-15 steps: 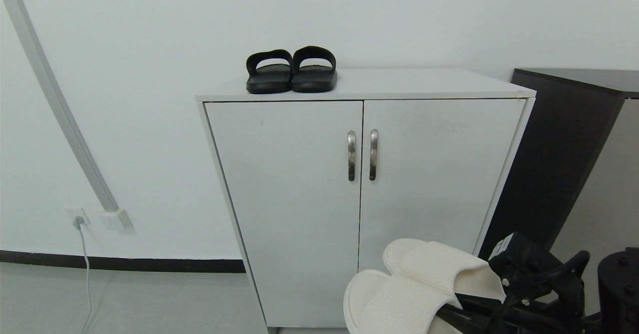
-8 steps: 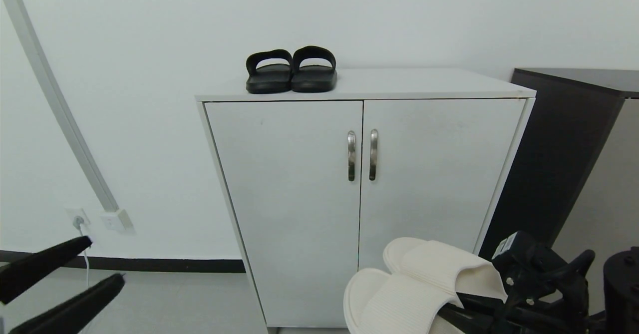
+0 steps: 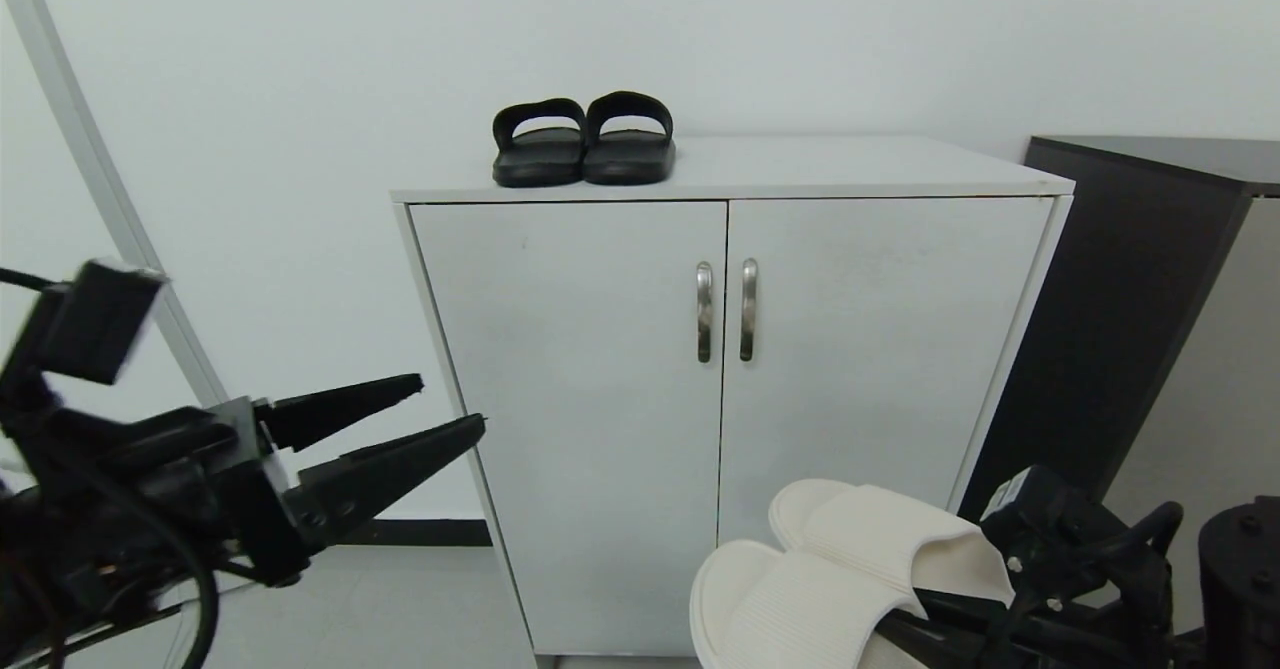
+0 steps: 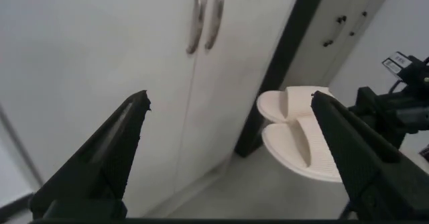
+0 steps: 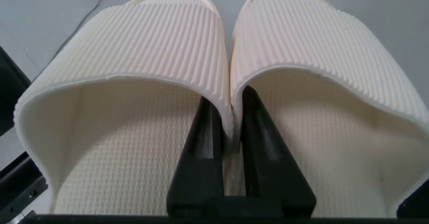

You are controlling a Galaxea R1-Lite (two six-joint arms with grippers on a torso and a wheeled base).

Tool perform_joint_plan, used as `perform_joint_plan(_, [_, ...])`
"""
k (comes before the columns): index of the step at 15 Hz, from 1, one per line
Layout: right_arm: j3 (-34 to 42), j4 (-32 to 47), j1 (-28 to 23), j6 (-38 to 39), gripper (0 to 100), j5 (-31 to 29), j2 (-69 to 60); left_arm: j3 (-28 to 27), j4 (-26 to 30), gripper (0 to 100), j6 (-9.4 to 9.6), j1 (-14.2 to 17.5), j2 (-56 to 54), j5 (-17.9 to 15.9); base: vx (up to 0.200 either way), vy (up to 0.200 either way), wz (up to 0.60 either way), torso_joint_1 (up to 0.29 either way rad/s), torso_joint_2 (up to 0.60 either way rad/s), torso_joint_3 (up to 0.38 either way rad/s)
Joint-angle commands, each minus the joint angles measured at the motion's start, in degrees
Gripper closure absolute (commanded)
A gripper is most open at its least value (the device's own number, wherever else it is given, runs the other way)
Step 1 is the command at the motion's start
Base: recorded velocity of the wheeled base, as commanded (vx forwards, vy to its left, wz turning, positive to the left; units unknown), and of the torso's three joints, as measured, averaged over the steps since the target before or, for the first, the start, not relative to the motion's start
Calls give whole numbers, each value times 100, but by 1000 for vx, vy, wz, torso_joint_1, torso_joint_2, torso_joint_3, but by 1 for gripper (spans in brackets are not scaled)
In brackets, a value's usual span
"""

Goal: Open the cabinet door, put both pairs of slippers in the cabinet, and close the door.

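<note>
The right hand (image 5: 232, 117) is clenched on one pair of white slippers (image 3: 850, 559), its two fingers (image 5: 204, 153) pinching the two adjoining inner walls together. The two slippers lie side by side, low before the right door, long axes and toes aimed at the cabinet (image 3: 560, 399). The left hand (image 3: 450, 404) hangs released, its two fingers spread apart, off the cabinet's left side and touching nothing. Both doors are shut, with two upright metal handles (image 3: 704, 311) side by side at the middle seam. On the cabinet top, left part, stand two black slippers (image 3: 583, 144), side by side, long axes front to back, straps toward the wall.
</note>
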Motion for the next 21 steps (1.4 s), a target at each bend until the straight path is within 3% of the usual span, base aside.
perform_joint_plan(1, [12,-7,-1,-1,100,1,99,-439,-13,0,-1,-571,681,276,0,0,0,0,0,0])
perform_joint_plan(2, [12,-7,-1,-1,100,1,134,-659,-31,0,8,-782,945,495,0,0,0,0,0,0])
perform_joint_plan(7, [3,-16,-1,-10,100,-8,116,-2012,-250,0,8,-1512,2035,961,0,0,0,0,0,0])
perform_joint_plan(9, [3,-16,-1,-19,100,-26,134,-2267,-250,0,52,-1784,2149,1137,0,0,0,0,0,0])
perform_joint_plan(11, [-15,-16,-27,-19,100,-79,142,-2601,-66,0,52,-2180,2184,1295,0,0,0,0,0,0])
perform_joint_plan(13, [-23,-16,-45,-19,100,-79,160,-3129,541,0,87,-2188,2430,1260,0,0,0,0,0,0])
perform_joint_plan(15, [-32,-16,-53,-19,100,-87,160,-3445,716,0,70,-2118,2677,1049,0,0,0,0,0,0])
perform_joint_plan(16, [-6,-7,-62,-27,100,-96,134,-3638,725,0,43,-1969,2879,698,0,0,0,0,0,0])
perform_joint_plan(18, [-6,-7,-62,-36,100,-87,151,-3920,813,0,8,-1960,3177,460,0,0,0,0,0,0])
perform_joint_plan(19, [12,-7,-62,-36,100,-87,213,-4016,892,0,-18,-1960,3292,30,0,0,0,0,0,0])
perform_joint_plan(20, [38,-7,-62,-45,100,-87,274,-4025,901,0,-115,-1960,3292,-348,0,0,0,0,0,0])
perform_joint_plan(21, [38,-7,-62,-36,100,-87,292,-4051,883,0,-361,-1951,3309,-612,0,0,0,0,0,0])
